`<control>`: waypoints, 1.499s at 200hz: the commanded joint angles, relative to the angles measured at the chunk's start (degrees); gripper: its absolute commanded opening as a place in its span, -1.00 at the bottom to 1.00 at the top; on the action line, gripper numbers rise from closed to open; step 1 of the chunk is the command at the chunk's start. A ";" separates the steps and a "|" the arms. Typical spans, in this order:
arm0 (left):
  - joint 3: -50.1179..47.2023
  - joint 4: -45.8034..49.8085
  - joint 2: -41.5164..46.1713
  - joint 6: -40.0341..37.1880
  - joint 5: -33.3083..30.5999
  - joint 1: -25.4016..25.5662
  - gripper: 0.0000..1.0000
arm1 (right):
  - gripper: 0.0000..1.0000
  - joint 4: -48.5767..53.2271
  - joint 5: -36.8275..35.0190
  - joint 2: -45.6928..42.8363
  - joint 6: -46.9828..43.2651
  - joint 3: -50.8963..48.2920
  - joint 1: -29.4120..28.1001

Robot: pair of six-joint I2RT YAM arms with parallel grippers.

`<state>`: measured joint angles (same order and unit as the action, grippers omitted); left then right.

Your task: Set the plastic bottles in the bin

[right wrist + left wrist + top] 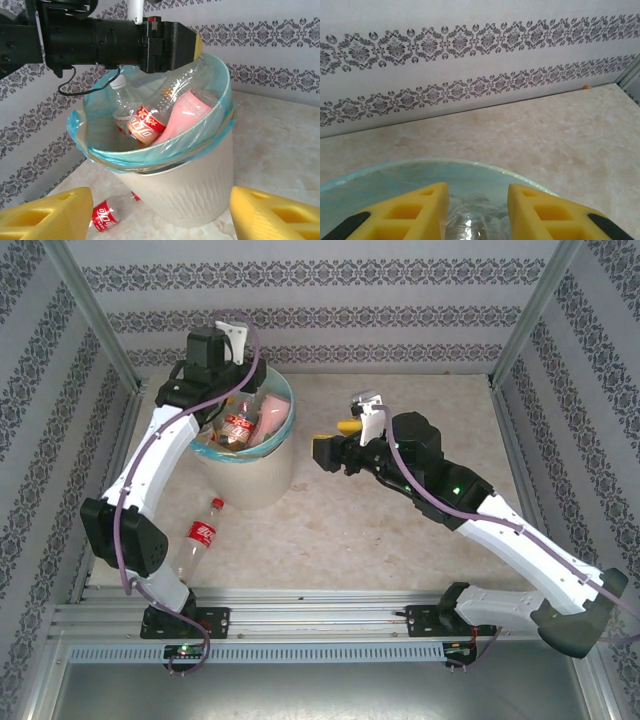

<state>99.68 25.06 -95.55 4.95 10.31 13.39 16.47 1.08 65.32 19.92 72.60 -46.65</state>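
The cream bin (262, 480) with a blue-green liner stands at the back left and holds several bottles. Among them are a pink-labelled one (187, 112) and a white-capped one (120, 107). My left gripper (478, 187) hangs over the bin's rim (470, 162). It is shut on the base end of a clear bottle (470, 222) whose orange-red label (150, 120) points down into the bin. One red-capped, red-labelled bottle (200, 537) lies on the table beside the bin's near left side. My right gripper (335, 440) is open and empty to the bin's right, facing its wall (185, 185).
Patterned walls and metal frame posts (95, 315) close in the table on three sides. An aluminium rail (320, 625) runs along the near edge. Bare marble-look tabletop (400, 550) stretches right of the bin. A tiny orange speck (586, 87) lies by the back wall.
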 commanded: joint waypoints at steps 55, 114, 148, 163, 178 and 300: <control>1.65 -0.56 0.53 -0.26 -0.20 -0.44 0.42 | 0.46 0.67 0.50 1.72 0.73 0.70 -0.37; 6.26 2.96 8.99 0.87 -0.76 -0.45 0.73 | 0.46 0.99 0.02 0.73 0.73 0.79 -0.37; 0.91 16.07 20.47 1.86 -8.81 -0.39 0.73 | 0.45 2.86 2.08 2.30 -0.46 3.45 -1.71; -3.75 23.02 26.60 3.88 -13.34 -0.40 0.73 | 0.45 2.99 2.37 2.89 -1.29 4.08 -2.62; -6.47 32.47 31.36 7.06 -18.01 -0.38 0.71 | 0.45 2.71 3.60 3.45 -1.81 4.37 -2.99; -30.97 58.82 42.90 27.88 -19.25 -0.39 0.70 | 0.46 -0.86 10.04 0.85 -0.34 -2.22 -3.68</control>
<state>74.22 83.22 -54.19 27.64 -11.51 13.37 17.30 9.41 68.18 19.11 72.23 -49.41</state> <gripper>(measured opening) 0.845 0.729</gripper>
